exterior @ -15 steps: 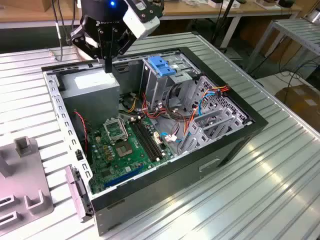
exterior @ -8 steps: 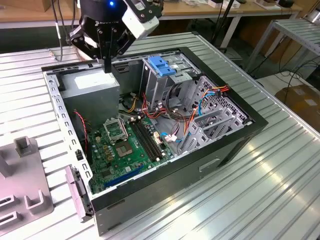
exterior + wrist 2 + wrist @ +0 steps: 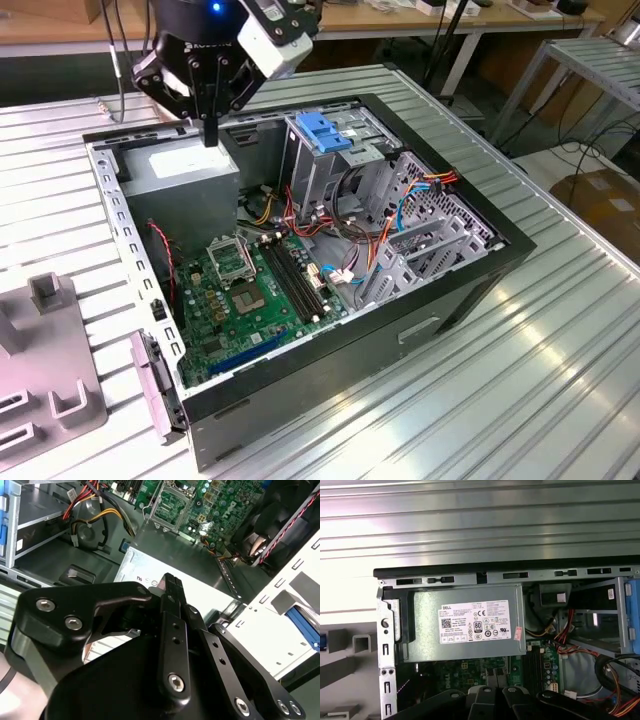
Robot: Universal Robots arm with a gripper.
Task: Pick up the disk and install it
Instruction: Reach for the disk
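Note:
The disk is out of view. My gripper hangs over the back left corner of the open computer case in the exterior view. Its black fingers are shut together with nothing between them. The fingertips point down just above the grey power-supply box with the white label. In the second wrist view the shut gripper stands over that box's pale top. In the first wrist view the box lies in the middle, label up.
A metal drive cage with a blue top handle stands at the back of the case. Beside it lie bundled cables and the green motherboard. A grey fixture sits on the ribbed table at the exterior view's left.

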